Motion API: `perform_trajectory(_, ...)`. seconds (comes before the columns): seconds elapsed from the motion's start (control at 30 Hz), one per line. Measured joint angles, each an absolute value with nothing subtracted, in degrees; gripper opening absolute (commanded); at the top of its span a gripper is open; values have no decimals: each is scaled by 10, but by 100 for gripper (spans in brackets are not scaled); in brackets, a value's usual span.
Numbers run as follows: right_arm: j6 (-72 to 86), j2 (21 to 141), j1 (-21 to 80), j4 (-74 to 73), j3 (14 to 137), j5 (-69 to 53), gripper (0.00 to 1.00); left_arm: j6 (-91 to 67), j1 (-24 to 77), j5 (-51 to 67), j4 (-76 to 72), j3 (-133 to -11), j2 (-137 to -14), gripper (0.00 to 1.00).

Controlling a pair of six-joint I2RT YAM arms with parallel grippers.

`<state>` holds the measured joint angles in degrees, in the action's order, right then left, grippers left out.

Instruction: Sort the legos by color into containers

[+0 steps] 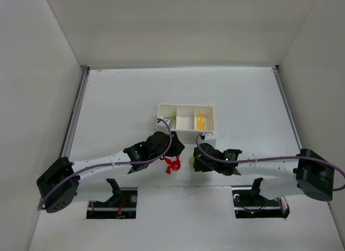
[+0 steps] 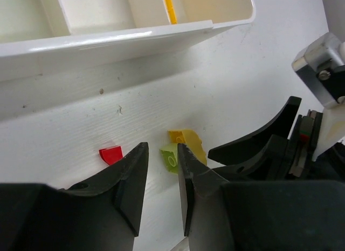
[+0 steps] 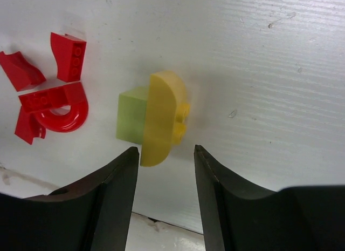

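Bricks lie loose on the table in front of the tray: a rounded yellow brick pressed against a light green brick, with a cluster of red pieces beside them. Your right gripper hangs at the yellow-green pair, jaws well parted and empty. Your left gripper is parted narrowly, also empty, its tips well above the table. A yellow bar sits in the tray's right compartment. The left compartment holds what may be a green piece, too small to be sure.
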<state>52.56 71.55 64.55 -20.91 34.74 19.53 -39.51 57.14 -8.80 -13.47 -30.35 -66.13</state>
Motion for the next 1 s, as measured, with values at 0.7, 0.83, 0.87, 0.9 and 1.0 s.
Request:
perform_trajectory(0.7, 497, 765, 645, -153, 348, 193, 24, -423, 573, -48, -135, -286, -662, 42)
perform_trajectory(0.83, 498, 753, 645, -155, 348, 193, 24, -425, 578, -46, -138, -286, -665, 47)
perform_trajectory(0.87, 498, 747, 645, -156, 348, 193, 24, -425, 580, -46, -138, -286, -666, 50)
perform_trajectory(0.9, 499, 740, 645, -157, 348, 193, 24, -425, 582, -45, -139, -286, -667, 53)
perform_trajectory(1.0, 499, 716, 645, -159, 347, 192, 24, -426, 591, -43, -142, -286, -667, 57)
